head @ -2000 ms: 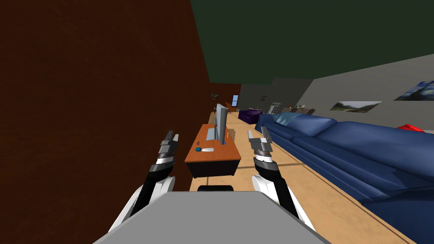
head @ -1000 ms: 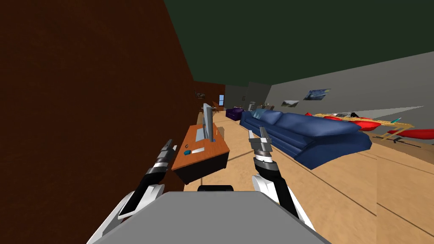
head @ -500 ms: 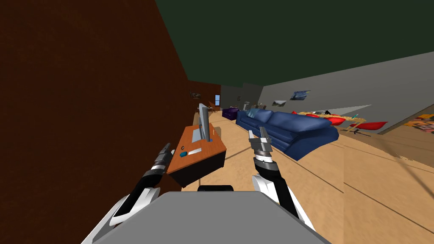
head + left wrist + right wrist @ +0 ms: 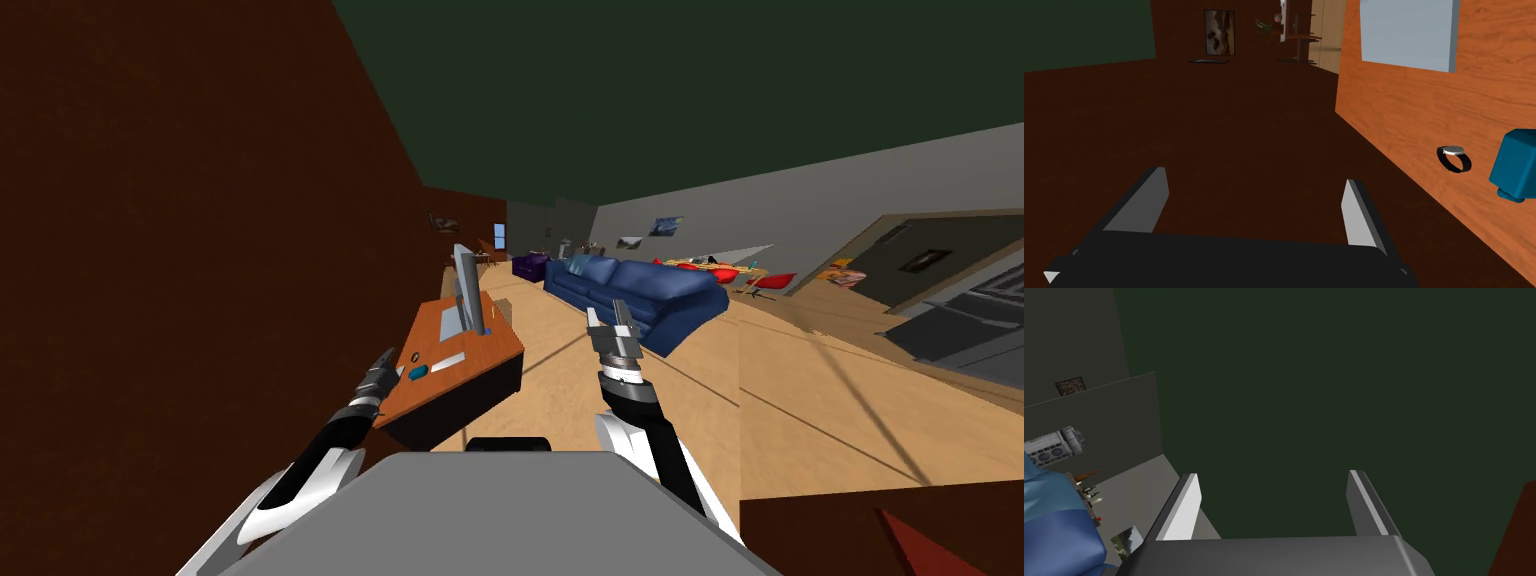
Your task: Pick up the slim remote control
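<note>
The remote [image 4: 448, 360], a pale slim bar, lies on the orange surface [image 4: 490, 345] near its front edge, beside a teal box [image 4: 417, 372]. The left claw [image 4: 383, 362] hovers open just off the surface's left edge, apart from the remote. The right claw [image 4: 612, 322], also open, is raised off the surface's right side.

On the orange wooden counter [image 4: 1414, 110], the teal boxy object [image 4: 1516, 165] is cut off by the left wrist picture's edge, as is the flat light grey slab [image 4: 1406, 32] farther along. In the head view, the slim light grey remote control [image 4: 448, 361] is too small to show any detail.
</note>
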You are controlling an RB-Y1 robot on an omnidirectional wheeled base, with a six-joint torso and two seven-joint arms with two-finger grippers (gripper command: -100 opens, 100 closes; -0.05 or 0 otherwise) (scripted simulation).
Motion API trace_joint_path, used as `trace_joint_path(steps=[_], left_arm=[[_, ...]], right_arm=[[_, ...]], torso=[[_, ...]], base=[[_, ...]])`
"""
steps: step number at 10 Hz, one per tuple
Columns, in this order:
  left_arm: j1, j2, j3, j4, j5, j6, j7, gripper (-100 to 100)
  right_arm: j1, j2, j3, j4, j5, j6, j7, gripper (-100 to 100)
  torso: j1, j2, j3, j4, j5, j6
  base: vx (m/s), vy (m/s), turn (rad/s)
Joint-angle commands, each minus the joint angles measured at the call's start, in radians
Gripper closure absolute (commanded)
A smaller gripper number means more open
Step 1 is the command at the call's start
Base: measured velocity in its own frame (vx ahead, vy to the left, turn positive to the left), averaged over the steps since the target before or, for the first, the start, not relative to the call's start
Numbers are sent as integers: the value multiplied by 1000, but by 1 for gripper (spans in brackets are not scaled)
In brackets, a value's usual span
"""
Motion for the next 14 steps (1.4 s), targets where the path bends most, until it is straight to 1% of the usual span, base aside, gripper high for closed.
trace_joint_path(steps=[1,2,3,4,5,6,7,8,9,10,11,12,13,14], left_arm=[[4,22,15,35,32,50,25,-100],[4,22,15,35,32,62,25,-100],[2,43,28,74,61,96,47,-100],[2,43,28,78,61,109,47,-100],[-1,65,40,123,92,139,69,-100],[-1,65,40,123,92,157,69,-100],[-6,85,51,161,123,185,89,-100],[-6,85,51,169,123,205,89,-100],[-12,106,62,215,154,236,108,-100],[-12,106,62,215,154,254,108,-100],[-19,126,72,263,186,282,126,-100],[-19,126,72,263,186,302,126,-100],[-19,126,72,263,186,302,126,-100],[-27,145,82,311,218,341,142,-100]], right_arm=[[0,0,0,0,0,0,0,0],[0,0,0,0,0,0,0,0],[0,0,0,0,0,0,0,0],[0,0,0,0,0,0,0,0],[0,0,0,0,0,0,0,0],[0,0,0,0,0,0,0,0],[0,0,0,0,0,0,0,0],[0,0,0,0,0,0,0,0],[0,0,0,0,0,0,0,0],[0,0,0,0,0,0,0,0],[0,0,0,0,0,0,0,0],[0,0,0,0,0,0,0,0],[0,0,0,0,0,0,0,0],[0,0,0,0,0,0,0,0]], torso=[[0,0,0,0,0,0],[0,0,0,0,0,1],[0,0,0,0,0,0],[0,0,0,0,0,1],[0,0,0,0,0,0],[0,-1,0,0,0,1],[0,-1,0,0,0,0],[0,-1,-1,0,0,1],[1,-1,-1,0,0,0],[1,-1,-1,0,0,1],[1,-1,-1,0,0,0],[1,-2,-1,0,0,1],[1,-2,-1,0,0,-1],[1,-2,-1,0,0,-1]], base=[[-19,-12,-308],[-16,-6,-142],[-17,-12,-266],[-15,-2,-149],[-12,-5,-328],[-9,3,-157],[-8,-3,-306],[-6,4,-163],[-4,2,-297],[-3,10,-138],[1,6,-305],[1,13,-148],[0,7,39],[2,3,-286]])
